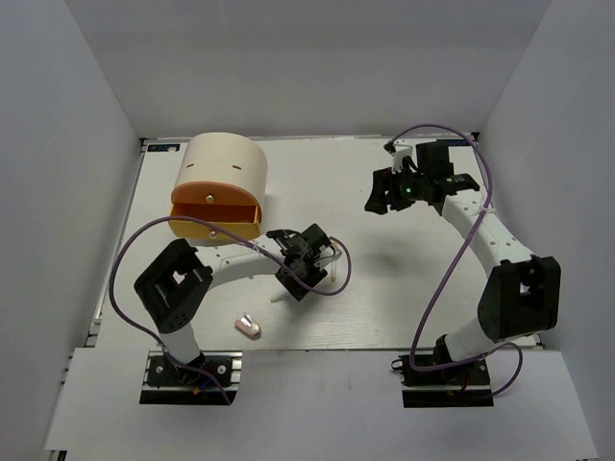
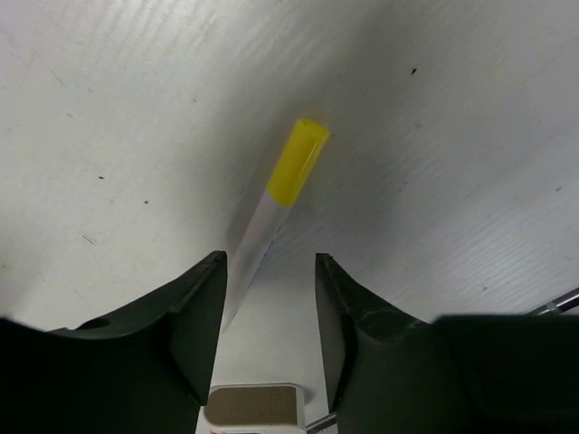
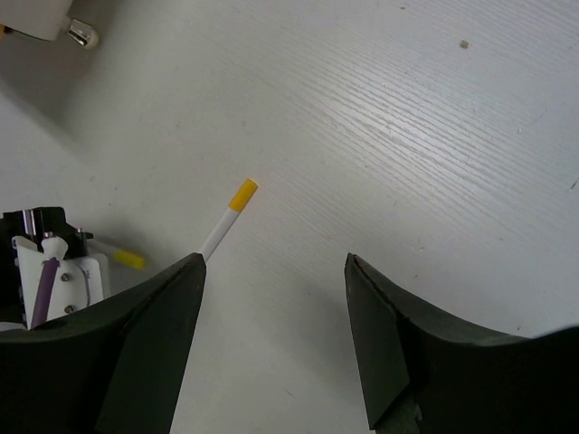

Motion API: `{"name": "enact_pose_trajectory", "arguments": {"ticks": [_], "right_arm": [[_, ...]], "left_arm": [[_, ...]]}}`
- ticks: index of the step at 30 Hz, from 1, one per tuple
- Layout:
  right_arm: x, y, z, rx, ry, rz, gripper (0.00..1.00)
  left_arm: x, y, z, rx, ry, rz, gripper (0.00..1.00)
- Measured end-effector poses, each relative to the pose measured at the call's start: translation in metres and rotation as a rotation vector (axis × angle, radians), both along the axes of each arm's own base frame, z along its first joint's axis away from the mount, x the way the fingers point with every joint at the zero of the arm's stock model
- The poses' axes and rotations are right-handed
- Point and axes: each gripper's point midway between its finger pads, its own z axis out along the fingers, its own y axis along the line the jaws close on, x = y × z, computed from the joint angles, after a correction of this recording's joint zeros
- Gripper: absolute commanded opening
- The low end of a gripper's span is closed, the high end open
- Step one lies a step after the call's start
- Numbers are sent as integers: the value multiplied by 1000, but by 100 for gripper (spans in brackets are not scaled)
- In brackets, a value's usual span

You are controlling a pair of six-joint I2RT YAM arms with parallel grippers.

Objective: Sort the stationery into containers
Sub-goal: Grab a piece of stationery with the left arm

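Observation:
The cream-beige cylindrical container [image 1: 225, 169] stands at the back left with its yellow-orange drawer [image 1: 215, 217] pulled out. My left gripper [image 1: 293, 283] hangs low over the table, open. In the left wrist view the gripper [image 2: 270, 262] has a white pen with a yellow cap [image 2: 294, 167] lying on the table ahead, its white shaft running in beside the left finger [image 2: 194, 312]. My right gripper [image 1: 389, 192] is raised at the back right, open and empty [image 3: 271, 262]. A second white pen with a yellow-orange cap [image 3: 231, 210] lies beside my left gripper. A pink-white eraser [image 1: 249, 327] lies near the front.
The left arm's purple cable [image 1: 130, 259] loops over the table's left side. White walls close in the table on three sides. The left gripper's body [image 3: 45, 271] shows at the lower left of the right wrist view, and the container's corner [image 3: 36, 18] at its top left.

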Motion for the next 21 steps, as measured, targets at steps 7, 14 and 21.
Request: {"name": "enact_pose_trajectory", "arguments": {"ticks": [7, 14, 21], "right_arm": [[-1, 0, -1, 11, 10, -1, 69], [-3, -2, -5, 13, 19, -1, 69], [-9, -3, -10, 14, 31, 1, 69]], "left_arm": [[-6, 4, -14, 44, -4, -17, 35], [-4, -2, -13, 24, -25, -11, 10], [16, -19, 48, -188, -167, 124, 0]]}}
